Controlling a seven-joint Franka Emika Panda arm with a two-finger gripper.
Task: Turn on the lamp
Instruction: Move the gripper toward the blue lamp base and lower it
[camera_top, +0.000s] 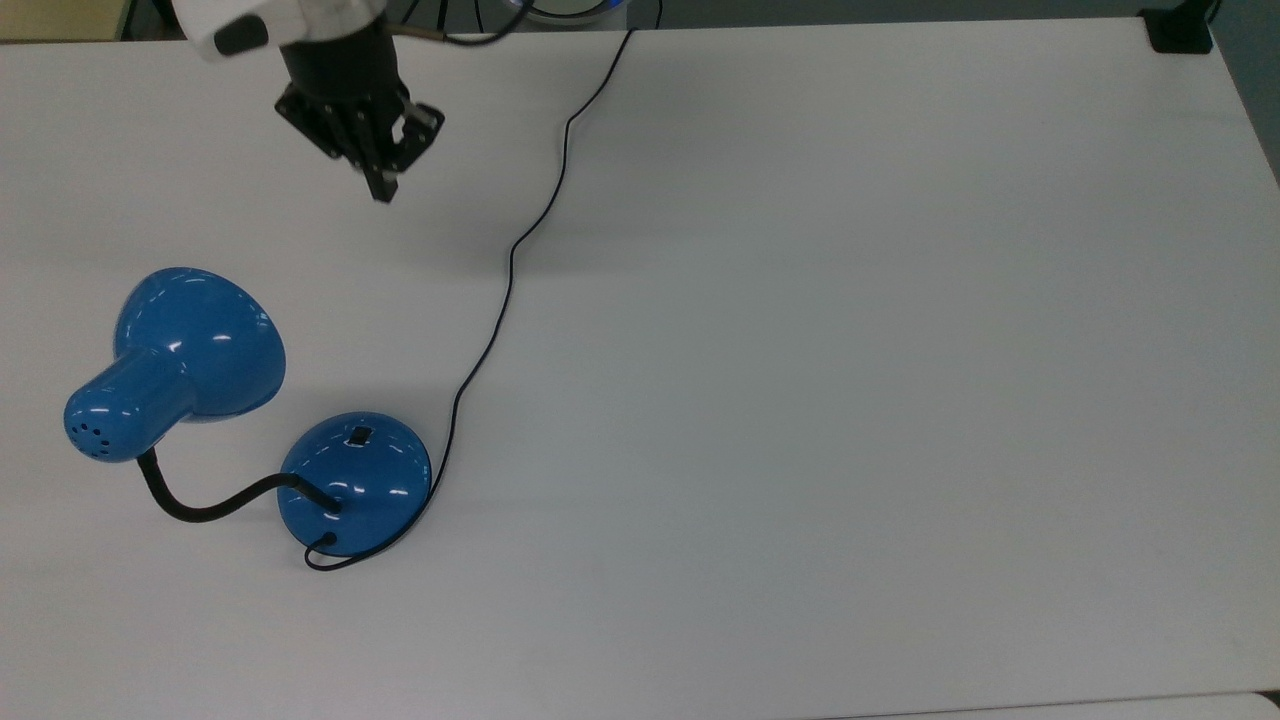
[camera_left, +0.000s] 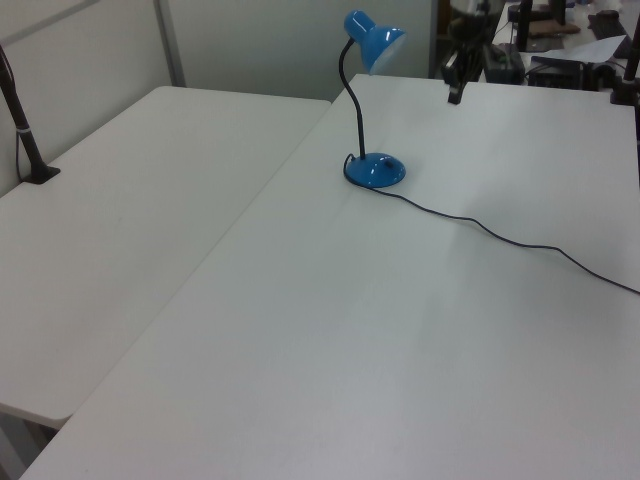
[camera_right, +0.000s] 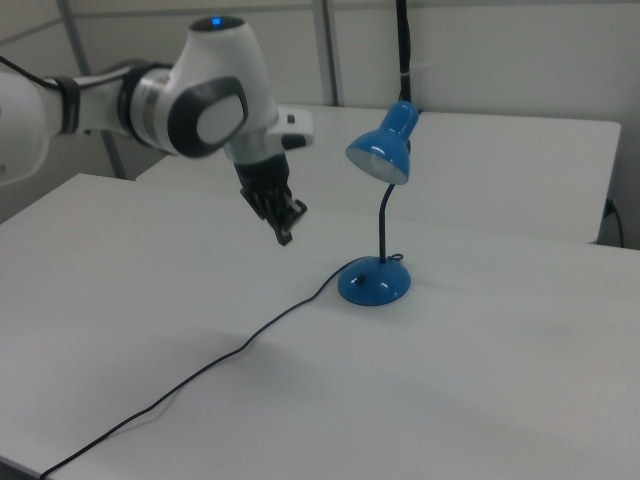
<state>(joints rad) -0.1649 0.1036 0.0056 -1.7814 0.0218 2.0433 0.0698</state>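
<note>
A: There's the hand (camera_top: 383, 190), up in the air over the white worktop (camera_top: 800, 400), toward the top view's upper left — fingers pressed together into one dark tip, nothing between them.

B: And the lamp (camera_top: 250, 420)?

A: Standing on the worktop at the top view's left, well apart from the hand. Round blue base (camera_top: 355, 483) flat on the surface, and the small black switch (camera_top: 359, 435) sits on the side of the dome nearest the hand.

B: The shade?

A: Blue bell shade (camera_top: 185, 355) held up on the black gooseneck (camera_top: 215, 505), which bends away to the top view's left of the base. In the right view the shade (camera_right: 385, 145) tilts with its mouth toward the arm, and the hand (camera_right: 284, 238) hangs at about the height between shade and base, to the right view's left of the lamp.

B: I see a cord.

A: Thin black cord (camera_top: 510, 270) — it leaves the base, curls past its rim and snakes across the worktop to the far edge, passing to the top view's right of the hand without touching it. In the left view the hand (camera_left: 455, 97) is just to the right of the shade (camera_left: 380, 42), above the worktop.
</note>
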